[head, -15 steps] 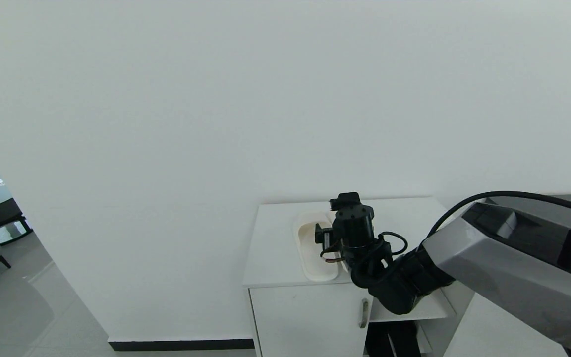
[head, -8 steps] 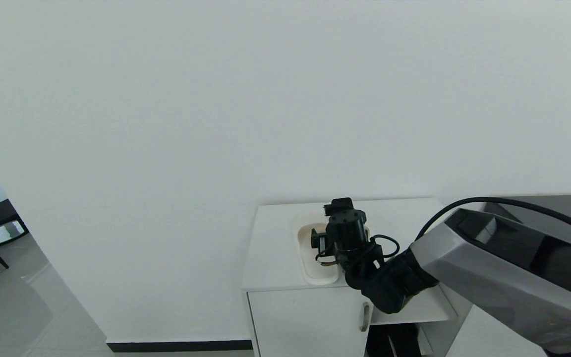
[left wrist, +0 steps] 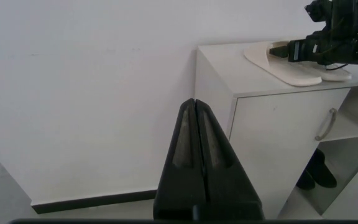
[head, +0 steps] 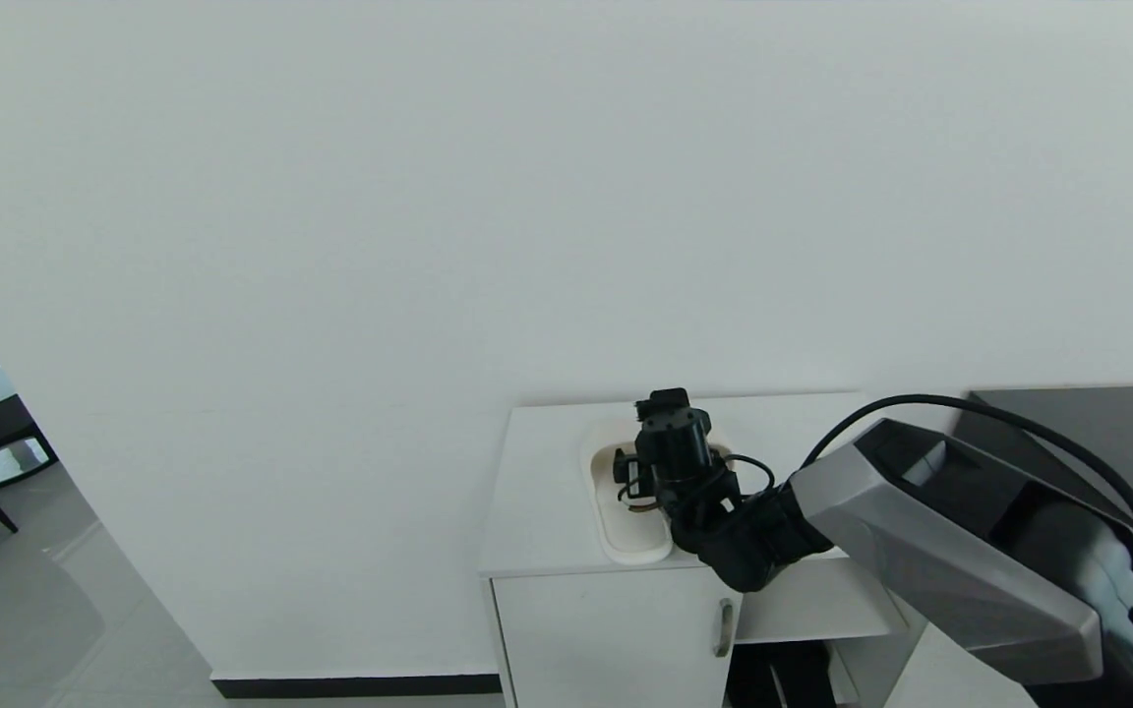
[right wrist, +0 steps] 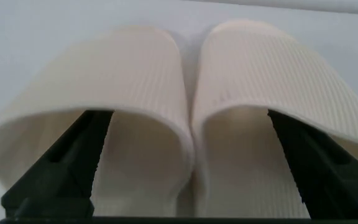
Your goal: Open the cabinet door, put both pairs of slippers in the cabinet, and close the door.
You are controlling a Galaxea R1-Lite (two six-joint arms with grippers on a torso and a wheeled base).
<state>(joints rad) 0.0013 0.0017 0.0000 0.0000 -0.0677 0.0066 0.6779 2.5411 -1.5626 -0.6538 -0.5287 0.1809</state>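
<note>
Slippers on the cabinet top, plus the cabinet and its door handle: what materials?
Slippers: cream, matte, finely ribbed straps, thick edges; probably moulded foam or soft rubber. Cabinet: flat, smooth white panels; likely laminated or painted board. Door handle: slim grey bar, looks like brushed metal, uncertain.

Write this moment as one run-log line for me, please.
right gripper: open, fingers inside cream ribbed slippers | slippers: on white cabinet top | dark slippers: inside cabinet | left gripper: shut

Left end effector [left wrist: 196, 106] closed, right [right wrist: 188, 118] parted.
</note>
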